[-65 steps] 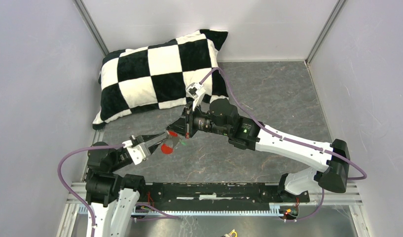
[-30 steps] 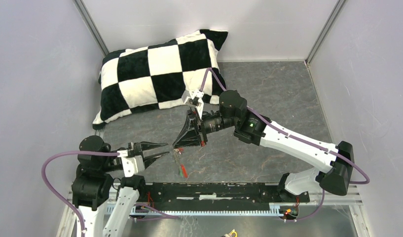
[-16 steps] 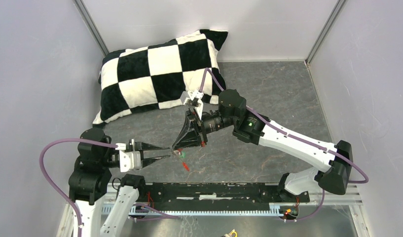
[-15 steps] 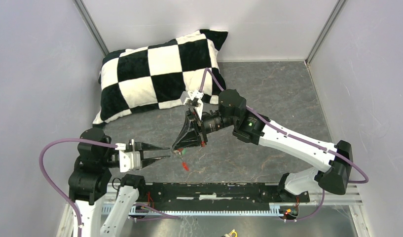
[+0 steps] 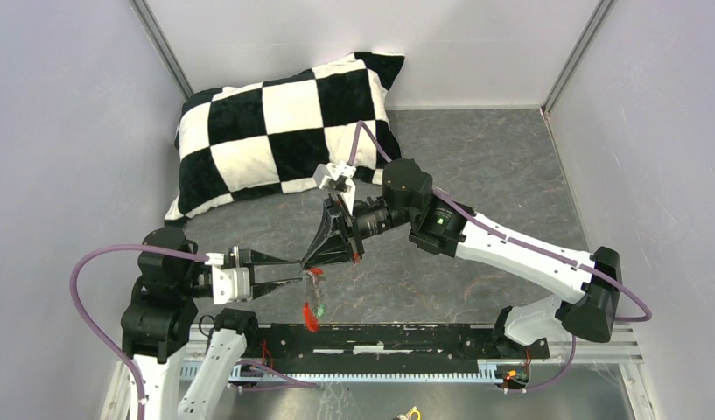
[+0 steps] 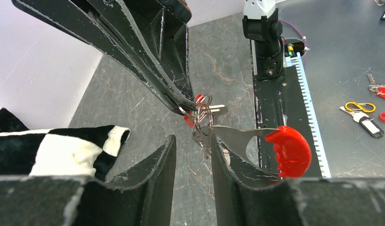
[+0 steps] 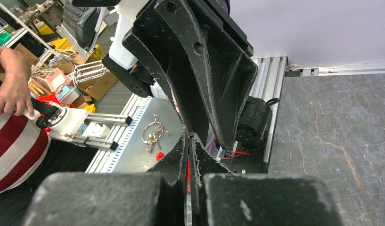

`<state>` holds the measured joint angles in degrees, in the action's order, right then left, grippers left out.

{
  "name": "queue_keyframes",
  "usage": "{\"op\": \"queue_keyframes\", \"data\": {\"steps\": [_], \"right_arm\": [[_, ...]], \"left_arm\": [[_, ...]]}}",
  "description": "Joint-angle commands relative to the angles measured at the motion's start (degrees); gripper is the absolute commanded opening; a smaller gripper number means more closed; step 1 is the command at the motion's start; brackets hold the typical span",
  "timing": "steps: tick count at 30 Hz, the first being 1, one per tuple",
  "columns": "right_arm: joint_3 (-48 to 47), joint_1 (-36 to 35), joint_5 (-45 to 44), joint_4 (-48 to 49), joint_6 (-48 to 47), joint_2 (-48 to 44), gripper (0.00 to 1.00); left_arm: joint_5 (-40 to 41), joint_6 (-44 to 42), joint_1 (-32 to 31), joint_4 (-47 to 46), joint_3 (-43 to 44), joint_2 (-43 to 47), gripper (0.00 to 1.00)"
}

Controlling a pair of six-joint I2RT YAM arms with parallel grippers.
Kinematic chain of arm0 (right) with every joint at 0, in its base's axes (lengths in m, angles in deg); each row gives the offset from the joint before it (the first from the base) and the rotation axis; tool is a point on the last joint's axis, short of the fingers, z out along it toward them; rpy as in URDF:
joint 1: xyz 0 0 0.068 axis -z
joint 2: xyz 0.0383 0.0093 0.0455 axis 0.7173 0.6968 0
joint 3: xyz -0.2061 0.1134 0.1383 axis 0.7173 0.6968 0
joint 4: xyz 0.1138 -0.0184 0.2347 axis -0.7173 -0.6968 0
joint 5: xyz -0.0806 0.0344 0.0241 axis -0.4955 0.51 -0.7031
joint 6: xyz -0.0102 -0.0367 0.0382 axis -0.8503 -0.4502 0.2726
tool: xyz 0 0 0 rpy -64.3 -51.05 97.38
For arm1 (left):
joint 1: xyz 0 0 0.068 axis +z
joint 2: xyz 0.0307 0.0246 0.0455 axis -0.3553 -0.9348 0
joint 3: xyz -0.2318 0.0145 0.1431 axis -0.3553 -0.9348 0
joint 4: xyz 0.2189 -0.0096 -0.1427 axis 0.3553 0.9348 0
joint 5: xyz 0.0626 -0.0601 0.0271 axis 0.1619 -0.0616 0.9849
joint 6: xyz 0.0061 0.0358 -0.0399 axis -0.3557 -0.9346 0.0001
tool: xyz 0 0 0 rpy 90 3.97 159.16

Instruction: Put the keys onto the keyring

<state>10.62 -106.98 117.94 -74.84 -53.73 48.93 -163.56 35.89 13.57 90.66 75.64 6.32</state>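
Two grippers meet at about 8 o'clock from the middle of the table (image 5: 511, 157) in the top view. The right gripper (image 5: 311, 262) has its fingers pressed together on the keyring (image 6: 202, 114), pinching the silvery rings at the very tips. The left gripper (image 5: 297, 272) stands just beside the rings with its fingers apart and nothing clamped between them. The red fob (image 6: 288, 150) dangles from the rings, toward 6 o'clock in the top view and toward 3 o'clock in the left wrist view. The left wrist view shows a red key head (image 6: 198, 98) and a silver blade at the rings; whether that key is threaded on cannot be told. Only the top view shows a green key head (image 5: 321, 308) just beside the fob; it also shows a checkered pillow (image 5: 283, 131) at 11 o'clock. The right wrist view shows only a red sliver between its closed fingers, a person (image 7: 13, 136) in a red-and-white striped shirt at 9 o'clock, and a loose bunch of rings (image 7: 152, 133) on a metal bench. Spare tags (image 6: 367, 125) lie at 3 o'clock in the left wrist view; the white label on one is too small to read.
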Motion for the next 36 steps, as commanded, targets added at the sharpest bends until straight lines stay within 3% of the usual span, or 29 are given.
{"op": "queue_keyframes", "data": {"steps": [1, 11, 32, 36], "right_arm": [[-3.79, -0.38, 0.50, 1.90, -1.05, 0.65, 0.01], [-4.50, -0.73, 0.23, 0.77, -1.99, 0.75, 0.00], [-4.74, -1.06, -1.39, -1.41, -3.70, 0.53, 0.00], [-4.66, -1.08, -1.94, -2.62, -5.05, 0.01, 0.00]], "left_arm": [[-1.99, 0.48, 0.04, 0.31, 0.76, -1.17, 0.41], [-2.77, 3.30, 0.03, 0.09, 1.09, -0.76, 0.39], [-0.20, 2.52, 0.04, 0.54, 1.73, -1.99, 0.03], [0.34, 2.44, 0.04, 0.57, 1.63, -2.02, 0.02]]}}
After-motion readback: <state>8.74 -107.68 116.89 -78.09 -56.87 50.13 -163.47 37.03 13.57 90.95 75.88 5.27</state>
